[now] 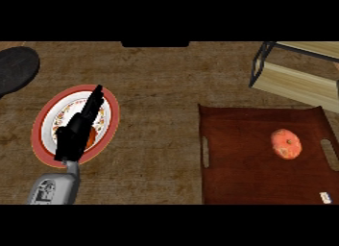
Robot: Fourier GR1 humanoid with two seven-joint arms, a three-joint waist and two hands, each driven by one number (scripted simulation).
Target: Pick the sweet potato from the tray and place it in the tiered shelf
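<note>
Head view: the orange, lumpy, oval sweet potato lies on the dark red-brown rectangular wooden tray with slotted handles, at about four o'clock from the middle of the picture, toward the tray's right half and apart from its rims. The tiered shelf of pale wood boards in a black metal frame stands at about two o'clock, just beyond the tray's far right corner; a reddish-brown thing, cut off by the picture's right edge, shows at the upper board, and part of the shelf runs out of the picture. So the sweet potato is on the tray, not in the shelf.

The left hand, black on a grey forearm, hangs at about nine o'clock over a round white plate with a red rim and a patterned band; its fingers are stretched out straight toward twelve o'clock and hold nothing. The right hand does not show. A dark rounded object sits at ten o'clock, too cut off to name.

Risks, as I judge them:
- The only hand showing is well apart from the sweet potato, across the counter; a reach from there would cross the tray's near-left rim and could nudge the tray.
- The sweet potato is rounded and could roll from a poorly centred grasp.
- The shelf's frame bars leave narrow openings, so a carried sweet potato could strike a bar or sit near a board's edge.
</note>
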